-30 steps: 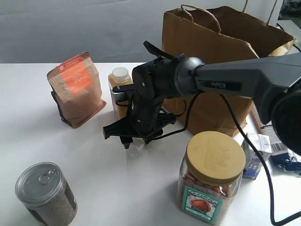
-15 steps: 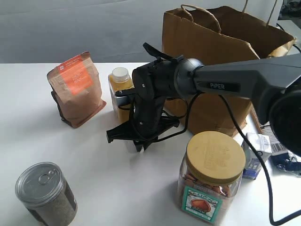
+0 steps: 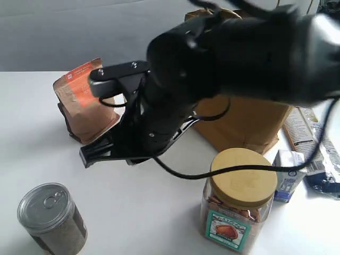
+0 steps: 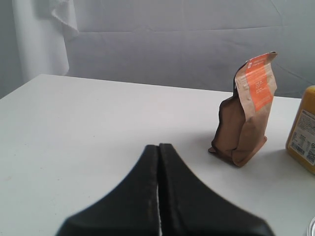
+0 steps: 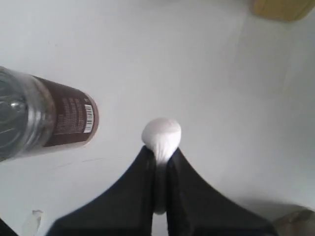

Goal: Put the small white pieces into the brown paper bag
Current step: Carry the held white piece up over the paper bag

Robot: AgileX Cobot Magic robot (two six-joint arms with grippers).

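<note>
In the right wrist view my right gripper [image 5: 161, 156] is shut on one small white piece [image 5: 161, 136], a soft lump squeezed between the black fingertips, held above the white table. In the exterior view the right arm [image 3: 212, 64] is raised, large and blurred, and hides the piece. The brown paper bag [image 3: 249, 122] stands behind the arm at the back right, its top mostly covered. Other white pieces are not in view. My left gripper [image 4: 158, 148] is shut with nothing in it, well above the table, facing the pouch.
A brown pouch with an orange label [image 3: 85, 98] [image 4: 248, 118] stands at the left. A yellow juice bottle [image 4: 304, 129] is beside it. A metal-topped can [image 3: 50, 218] [image 5: 44, 123] sits front left, a wooden-lidded jar [image 3: 241, 196] front right, a small white-and-blue carton [image 3: 287, 175] beyond it.
My right arm has lifted off the table and swung up toward the camera and leftward. It now covers the juice bottle and much of the bag.
</note>
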